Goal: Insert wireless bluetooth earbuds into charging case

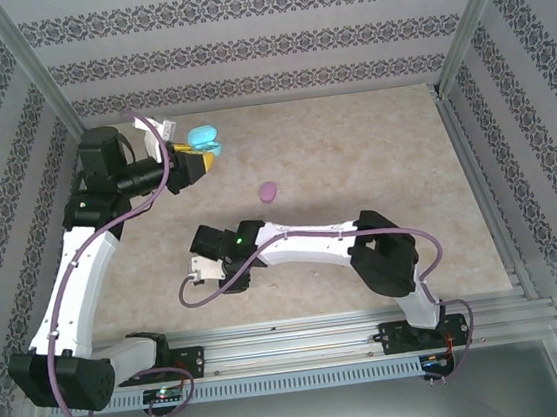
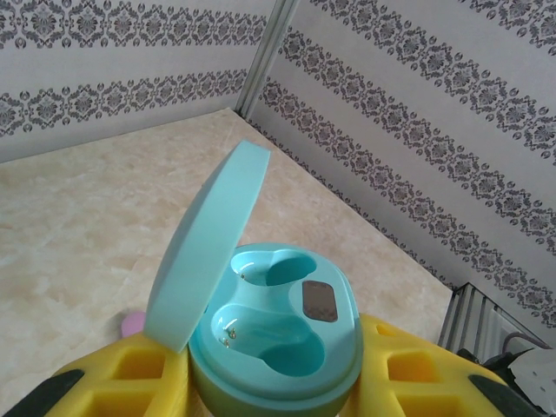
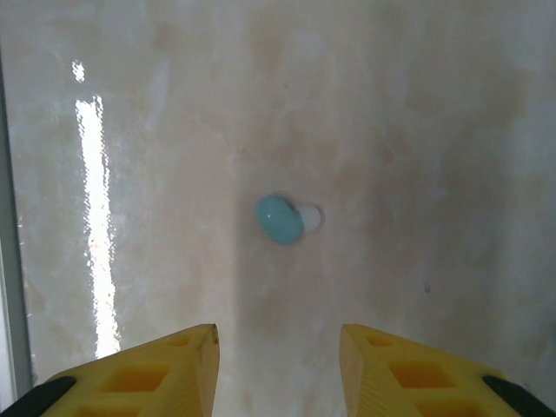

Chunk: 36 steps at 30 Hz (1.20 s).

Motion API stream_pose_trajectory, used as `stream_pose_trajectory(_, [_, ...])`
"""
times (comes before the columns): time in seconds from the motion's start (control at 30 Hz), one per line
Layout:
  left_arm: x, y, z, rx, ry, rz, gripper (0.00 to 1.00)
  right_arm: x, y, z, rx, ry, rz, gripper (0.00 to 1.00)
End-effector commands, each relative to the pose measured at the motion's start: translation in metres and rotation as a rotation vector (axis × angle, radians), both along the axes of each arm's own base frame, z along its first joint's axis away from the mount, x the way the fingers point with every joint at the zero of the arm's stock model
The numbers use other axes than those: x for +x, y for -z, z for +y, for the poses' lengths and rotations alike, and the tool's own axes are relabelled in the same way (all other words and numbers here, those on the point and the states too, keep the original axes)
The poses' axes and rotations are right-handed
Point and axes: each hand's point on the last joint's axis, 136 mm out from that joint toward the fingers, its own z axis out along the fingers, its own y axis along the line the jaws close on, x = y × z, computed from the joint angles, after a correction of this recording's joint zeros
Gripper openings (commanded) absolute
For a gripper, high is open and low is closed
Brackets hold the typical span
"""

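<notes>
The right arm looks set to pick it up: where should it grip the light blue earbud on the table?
Probably the rounded blue body of the earbud, not its small white tip, coming straight down with the open right gripper: it lies alone on the flat table, sides free.

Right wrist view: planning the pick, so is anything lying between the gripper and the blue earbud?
Nothing visible does: the blue earbud lies alone on bare table, straight ahead of the right gripper, its jaws apart.

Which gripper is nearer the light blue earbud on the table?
Right. The right gripper hangs open over the earbud; the left gripper is off at the far left, shut on the open blue case.
</notes>
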Motion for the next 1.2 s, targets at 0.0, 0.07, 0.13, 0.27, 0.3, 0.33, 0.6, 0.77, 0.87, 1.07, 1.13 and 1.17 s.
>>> stream_pose_trajectory(0.0, [0.003,-0.020,0.002,-0.022,0.004,-0.063,0.07,0.008,0.007,0.001,-0.058,-0.047,-0.040,0.40])
stream_pose_trajectory(0.07, [0.005,-0.018,0.002,-0.022,0.005,-0.059,0.07,0.010,0.010,0.005,-0.063,-0.056,-0.041,0.40])
stream_pose_trajectory(0.13, [0.006,-0.018,0.002,-0.021,0.002,-0.059,0.07,0.012,0.014,0.009,-0.070,-0.067,-0.045,0.40])
stream_pose_trajectory(0.27, [0.007,-0.017,0.002,-0.019,0.004,-0.061,0.07,0.015,0.022,0.012,-0.093,-0.085,-0.048,0.40])
stream_pose_trajectory(0.3, [0.008,-0.017,0.002,-0.019,0.004,-0.060,0.07,0.016,0.025,0.012,-0.101,-0.088,-0.045,0.41])
stream_pose_trajectory(0.33, [0.008,-0.016,0.002,-0.017,0.004,-0.059,0.07,0.016,0.026,0.013,-0.103,-0.092,-0.046,0.41])
stream_pose_trajectory(0.6, [0.009,-0.015,0.001,-0.012,0.011,-0.056,0.07,0.014,0.034,0.018,-0.106,-0.106,-0.030,0.50])
stream_pose_trajectory(0.77, [0.008,-0.013,0.002,-0.007,0.011,-0.053,0.07,0.014,0.041,0.019,-0.120,-0.114,-0.023,0.50])
stream_pose_trajectory(0.87, [0.007,-0.014,0.002,-0.005,0.012,-0.053,0.07,0.015,0.046,0.020,-0.125,-0.114,-0.016,0.50])
stream_pose_trajectory(1.07, [0.006,-0.012,0.002,-0.001,0.010,-0.052,0.07,0.016,0.051,0.022,-0.134,-0.113,-0.006,0.47])
stream_pose_trajectory(1.13, [0.006,-0.012,0.003,-0.001,0.010,-0.052,0.07,0.016,0.052,0.021,-0.141,-0.113,-0.001,0.45])
stream_pose_trajectory(1.17, [0.006,-0.012,0.003,-0.001,0.010,-0.051,0.07,0.016,0.053,0.021,-0.143,-0.113,0.002,0.45])
